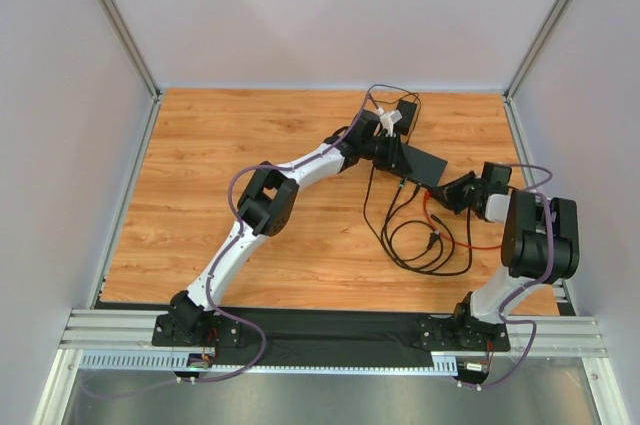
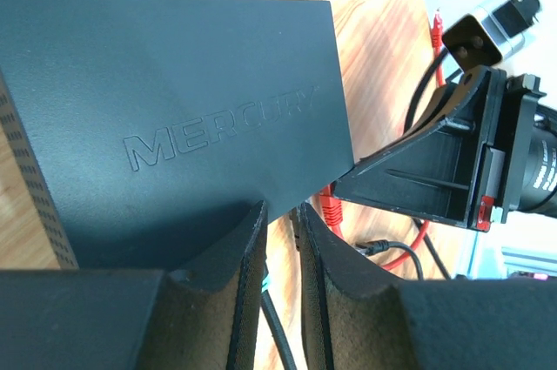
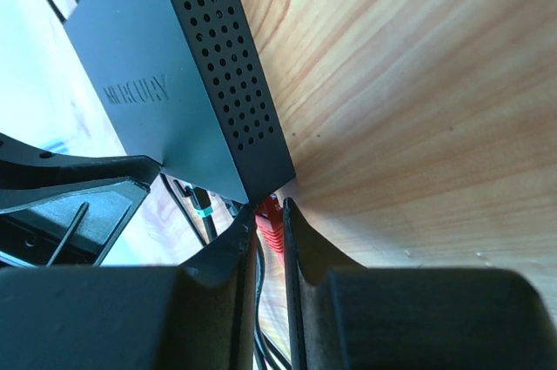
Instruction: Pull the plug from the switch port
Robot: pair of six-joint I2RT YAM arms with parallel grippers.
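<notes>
Item 1, switch (image 1: 424, 162): a flat matte-black box lying flat on the wooden table (image 1: 250, 155), right of centre and toward the far edge. Its top is stamped MERCURY and one short side is full of vent holes. From overhead I see its near long edge facing the cords.

Item 2, red plug (image 2: 329, 210): sits at the switch's near corner, right against the socket edge. I cannot tell whether it is seated in a port or already free.

Item 3, right gripper (image 3: 268, 210): low at that same corner, its tips touching or all but touching the switch. The jaws are drawn in to a thin slit with the red plug showing between the tips, so I read them as pinching the plug.

Item 4, left gripper (image 2: 280, 218): over the switch's opposite end, with one finger overlapping the lid's edge. The jaws are nearly together, and I see only bare wood and a cord through the gap; nothing is held.

Item 5, red cable (image 1: 434, 213): runs from the plug toward the near right of the table.

Item 6, black cords (image 1: 420, 241): loose loops on the table just in front of the switch, and at least one leads up to the socket edge.

Item 7, adapter brick (image 1: 407, 113): a small black block beyond the switch, by the far edge.
</notes>
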